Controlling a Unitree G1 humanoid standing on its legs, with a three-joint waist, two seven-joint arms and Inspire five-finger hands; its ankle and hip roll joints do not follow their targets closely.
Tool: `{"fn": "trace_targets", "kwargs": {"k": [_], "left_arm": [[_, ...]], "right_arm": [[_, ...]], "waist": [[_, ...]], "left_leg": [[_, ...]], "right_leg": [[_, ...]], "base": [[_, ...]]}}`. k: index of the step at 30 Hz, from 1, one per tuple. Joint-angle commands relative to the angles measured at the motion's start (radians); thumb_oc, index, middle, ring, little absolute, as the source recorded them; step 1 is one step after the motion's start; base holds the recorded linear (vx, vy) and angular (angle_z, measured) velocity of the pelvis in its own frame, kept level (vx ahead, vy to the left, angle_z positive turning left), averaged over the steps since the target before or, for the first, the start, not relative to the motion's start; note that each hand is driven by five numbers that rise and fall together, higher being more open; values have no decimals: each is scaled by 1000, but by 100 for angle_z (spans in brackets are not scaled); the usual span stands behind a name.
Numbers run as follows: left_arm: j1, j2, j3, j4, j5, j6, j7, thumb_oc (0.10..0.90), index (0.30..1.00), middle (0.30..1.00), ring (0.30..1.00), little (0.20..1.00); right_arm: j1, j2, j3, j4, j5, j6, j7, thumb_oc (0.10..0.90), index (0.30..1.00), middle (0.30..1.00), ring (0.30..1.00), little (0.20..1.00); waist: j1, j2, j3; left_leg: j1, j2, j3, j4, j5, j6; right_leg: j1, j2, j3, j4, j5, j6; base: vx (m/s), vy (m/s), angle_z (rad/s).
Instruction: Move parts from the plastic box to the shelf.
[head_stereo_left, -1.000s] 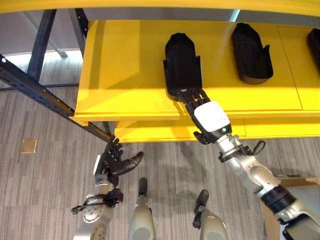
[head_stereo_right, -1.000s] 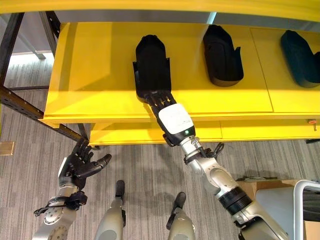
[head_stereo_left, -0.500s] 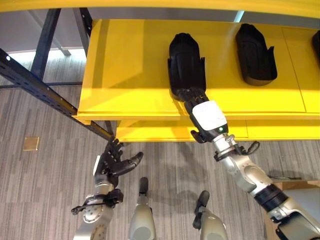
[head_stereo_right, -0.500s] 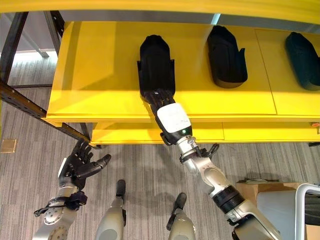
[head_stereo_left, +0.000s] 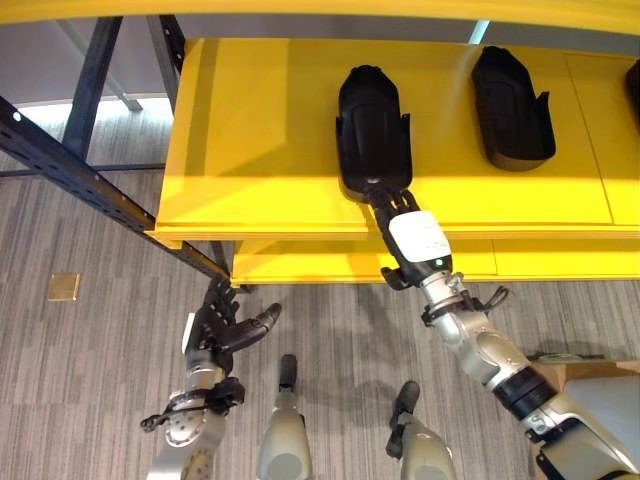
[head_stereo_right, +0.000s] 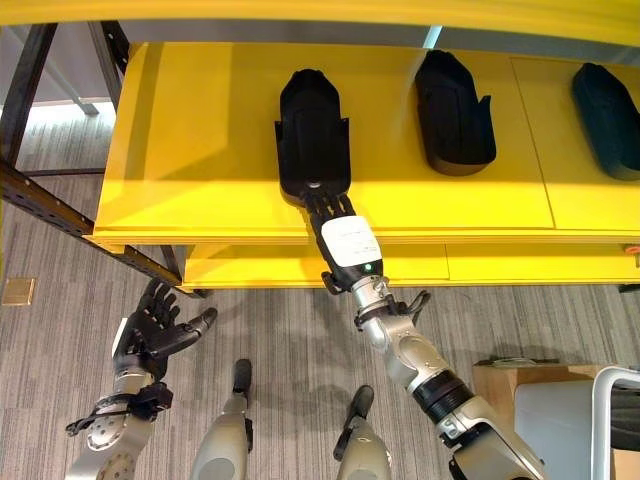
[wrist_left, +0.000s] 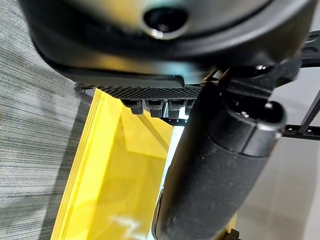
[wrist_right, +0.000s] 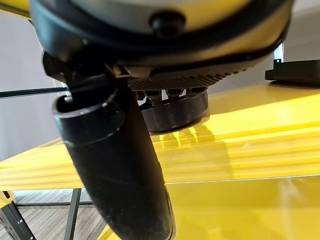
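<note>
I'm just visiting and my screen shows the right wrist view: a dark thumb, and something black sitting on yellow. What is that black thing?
Observer: It is a long black part lying on the yellow shelf. The right robot hand touches its near end with straight fingers.
Operator: Is it alone up there?
Observer: No. A second black part lies to its right, apart from it, and a third black part lies further right again.
Operator: And the other hand?
Observer: The left robot hand hangs low over the floor, open and holding nothing.
</note>
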Motion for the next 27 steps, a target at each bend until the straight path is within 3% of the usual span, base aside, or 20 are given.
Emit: {"fn": "trace_targets", "kwargs": {"k": [1, 12, 27], "left_arm": [[-15, 28, 42, -87, 40, -104, 4, 900, 1000, 1000, 1000, 1000], [-18, 31, 45, -105, 59, -104, 18, 900, 1000, 1000, 1000, 1000], [-9, 25, 58, -98, 59, -109, 28, 900, 1000, 1000, 1000, 1000]], "right_arm": [[-99, 17, -17, -77, 1, -12, -94, 900, 1000, 1000, 1000, 1000], [-53, -3, -70, -239, -14, -36, -138, 900, 1000, 1000, 1000, 1000], [-22, 10, -62, -201, 11, -31, -135, 900, 1000, 1000, 1000, 1000]], "waist": [[14, -41, -37], [-1, -47, -35], [-2, -52, -24]], "left_leg": [[87, 44, -10, 19, -123, -6], [86, 45, -6, 24, -127, -5], [84, 45, -3, 30, -130, -5]], "right_leg": [[-54, -96, 43, 69, 37, 55], [-59, -94, 48, 72, 36, 55], [-59, -91, 52, 71, 36, 55]], "base": [[0, 0, 0], [0, 0, 0], [0, 0, 0]]}}
